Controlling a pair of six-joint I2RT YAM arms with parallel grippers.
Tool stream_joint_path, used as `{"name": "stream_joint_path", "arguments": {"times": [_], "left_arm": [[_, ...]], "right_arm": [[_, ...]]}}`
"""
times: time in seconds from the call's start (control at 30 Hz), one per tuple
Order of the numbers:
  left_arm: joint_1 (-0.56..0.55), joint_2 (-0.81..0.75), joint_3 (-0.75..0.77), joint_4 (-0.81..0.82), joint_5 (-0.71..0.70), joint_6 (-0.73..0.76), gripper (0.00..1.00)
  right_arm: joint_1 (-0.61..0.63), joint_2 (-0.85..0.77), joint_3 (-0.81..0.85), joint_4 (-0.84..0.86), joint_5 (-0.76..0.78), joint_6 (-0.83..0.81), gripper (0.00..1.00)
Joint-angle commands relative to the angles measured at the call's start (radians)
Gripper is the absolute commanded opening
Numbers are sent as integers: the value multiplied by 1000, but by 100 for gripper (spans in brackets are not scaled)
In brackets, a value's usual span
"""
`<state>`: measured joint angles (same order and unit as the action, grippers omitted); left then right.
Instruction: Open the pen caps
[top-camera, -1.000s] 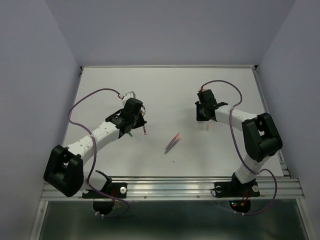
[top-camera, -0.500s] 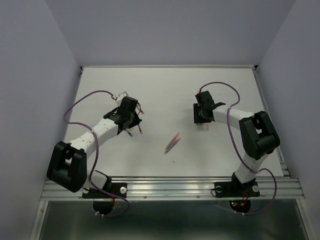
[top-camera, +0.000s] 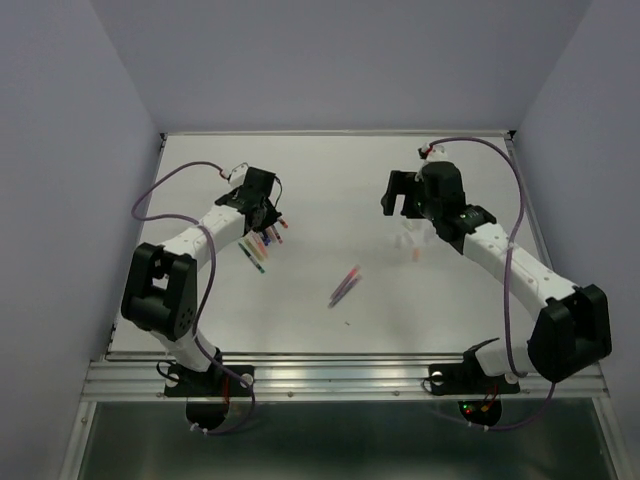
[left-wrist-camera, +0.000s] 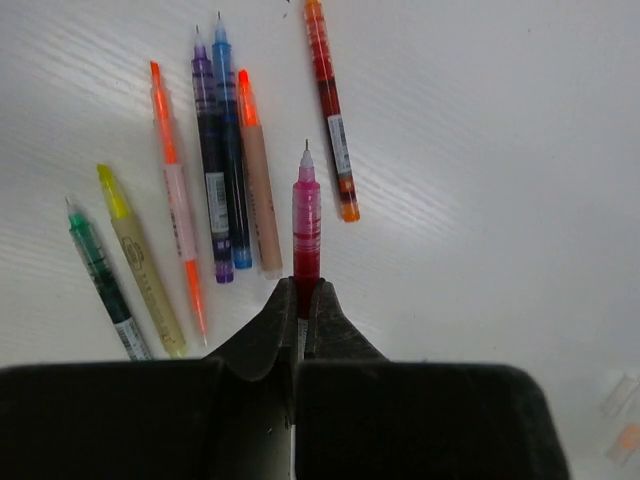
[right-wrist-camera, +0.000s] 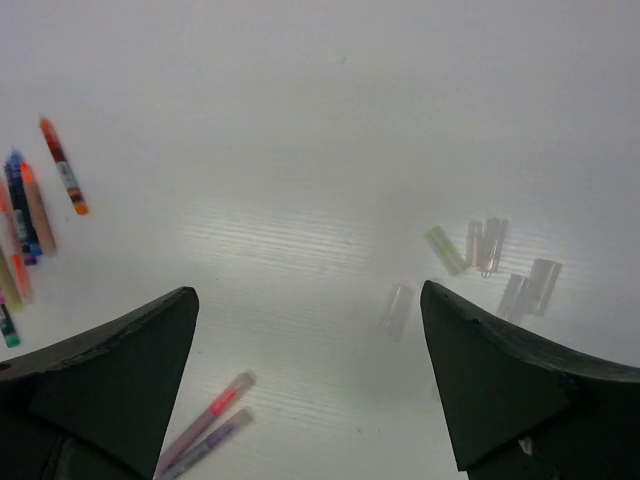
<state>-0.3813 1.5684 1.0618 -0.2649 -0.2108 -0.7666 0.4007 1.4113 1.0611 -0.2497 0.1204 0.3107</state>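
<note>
**Set the pink pen down flat, then take the capped pair**

Nearest, right of the pen row (left-wrist-camera: 220, 200), two pens (right-wrist-camera: 210, 425) lie together, seemingly capped. At the row, the left end effector (left-wrist-camera: 300, 298) pinches a bare-tipped pink pen (left-wrist-camera: 306, 225); release it low, parallel to the row. Far right of the row, the right end effector (right-wrist-camera: 305, 292) hangs spread beside the loose pen caps (right-wrist-camera: 488, 248).

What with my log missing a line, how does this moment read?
left gripper: shut on pink pen | right gripper: open | caps: on table

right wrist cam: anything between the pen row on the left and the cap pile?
Mostly bare table. Right wrist view shows one stray pale cap just short of the cap pile; the pen row sits at the left edge.
</note>
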Motion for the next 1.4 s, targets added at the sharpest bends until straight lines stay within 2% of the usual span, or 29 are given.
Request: {"name": "stream_joint_path", "arguments": {"times": [0.0,0.33,0.4,0.43,0.63,0.73,0.87,1.1,1.17,1.33,1.37], "left_arm": [[22,94,115,-34,-62,-17,0],[51,263,271,-108,-87,-27,6],[53,289,279,-108,-73,-20,7],[53,297,286,-105,-67,-16,13],[55,334,308,-120,-75,-17,14],[58,343,316,-134,-88,-25,20],[58,328,300,-120,-88,-26,35],[58,328,305,-128,-87,-14,39],[58,318,296,-120,-79,-13,43],[56,225,262,-68,-44,13,59],[55,204,239,-54,-33,24,65]], "right_arm": [[7,-103,-41,110,11,28,100],[7,-184,-87,118,96,19,100],[7,-181,-89,118,104,18,100],[7,-179,-89,118,108,18,100],[7,-172,-90,116,125,8,100],[7,-172,-90,118,128,7,100],[7,-170,-93,118,128,5,100],[7,-166,-95,118,127,4,100],[7,-167,-95,116,124,5,100],[7,-176,-95,118,120,7,100],[7,-179,-95,118,119,10,100]]}}
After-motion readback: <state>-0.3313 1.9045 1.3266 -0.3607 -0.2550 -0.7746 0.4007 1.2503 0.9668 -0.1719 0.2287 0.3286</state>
